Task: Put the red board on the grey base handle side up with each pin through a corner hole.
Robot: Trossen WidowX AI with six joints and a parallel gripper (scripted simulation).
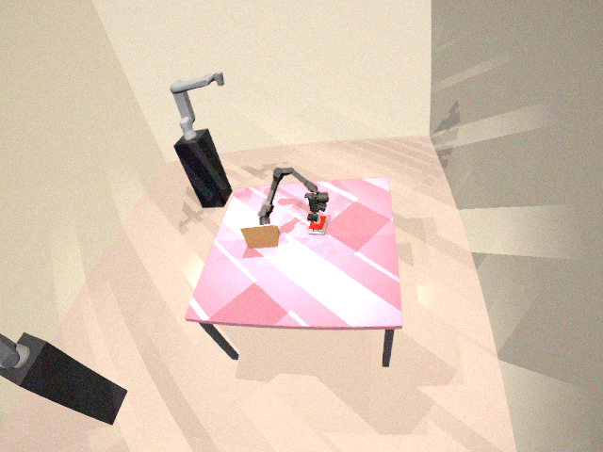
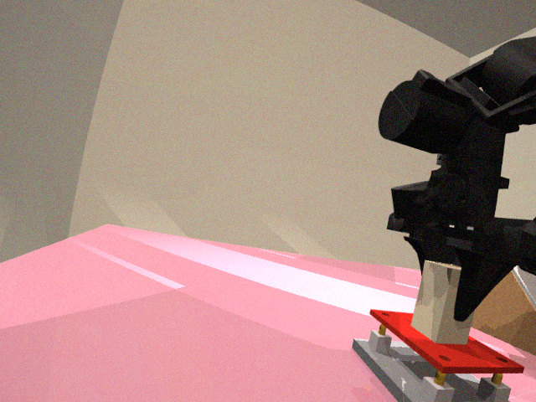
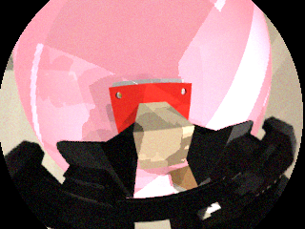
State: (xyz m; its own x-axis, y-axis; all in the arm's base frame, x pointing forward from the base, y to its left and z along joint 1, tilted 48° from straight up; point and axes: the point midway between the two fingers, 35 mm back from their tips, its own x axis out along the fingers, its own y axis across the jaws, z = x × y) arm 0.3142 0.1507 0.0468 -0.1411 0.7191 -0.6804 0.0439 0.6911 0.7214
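Note:
The red board (image 1: 317, 225) (image 2: 415, 335) (image 3: 152, 93) is roughly level, handle side up, just above the posts of the grey base (image 1: 317, 232) (image 2: 371, 358). My gripper (image 2: 441, 298) (image 3: 155, 122) is shut on the pale square handle (image 2: 432, 311) (image 3: 164, 135). In the exterior view, three gold pins (image 2: 381, 329) (image 2: 440, 378) (image 2: 497, 379) show in the gap between posts and board, close beneath its corner holes. No pin tip stands out above the board. The fourth pin is hidden. Whether the tips have entered the holes, I cannot tell.
A brown block (image 1: 261, 236) (image 2: 502, 309) stands on the pink table (image 1: 234, 301) by the arm's foot. Two grey arms on black pedestals (image 1: 202, 168) (image 1: 73, 384) stand off the table. Patches of light and shadow cross the table.

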